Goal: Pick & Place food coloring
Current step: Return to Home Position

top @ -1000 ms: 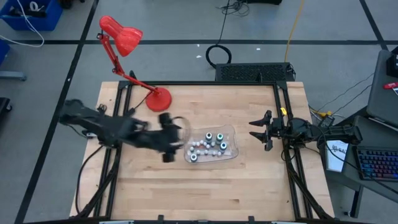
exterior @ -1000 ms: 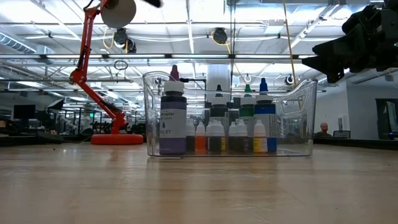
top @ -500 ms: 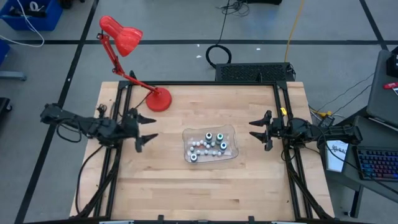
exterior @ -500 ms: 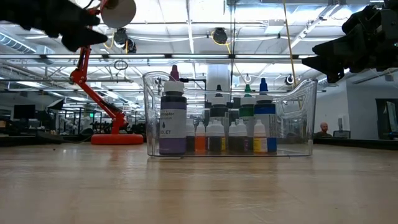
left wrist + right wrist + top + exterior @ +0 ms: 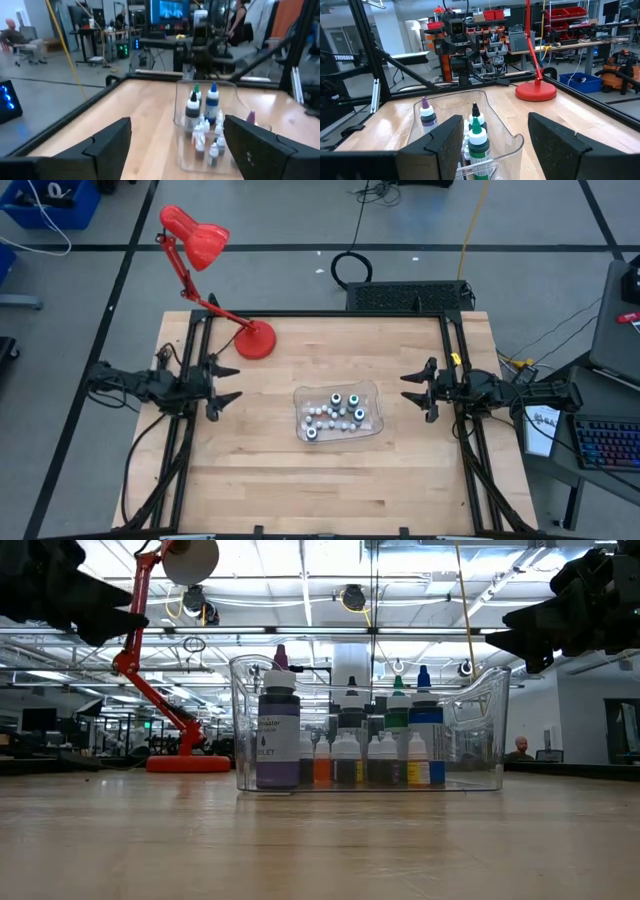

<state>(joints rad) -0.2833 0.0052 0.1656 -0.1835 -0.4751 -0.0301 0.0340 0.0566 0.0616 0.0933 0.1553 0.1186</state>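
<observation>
The food coloring is several small bottles with white caps and larger ones with coloured tips, standing upright inside a clear plastic bin at the table's middle. The low view shows the bottles in a row, with a taller purple bottle at one end. My left gripper hovers open near the table's left edge, facing the bin. My right gripper hovers open near the right edge, also facing the bin. Neither touches anything.
A red desk lamp stands with its base on the table's far left part, its head reaching beyond the table. Bare wood lies between each gripper and the bin and along the near side. Black frame rails run along both sides.
My left gripper has drawn back from beside the bin's left end toward the table's left edge, coming down somewhat. The bin and bottles have stayed where they were. The right arm has kept still.
</observation>
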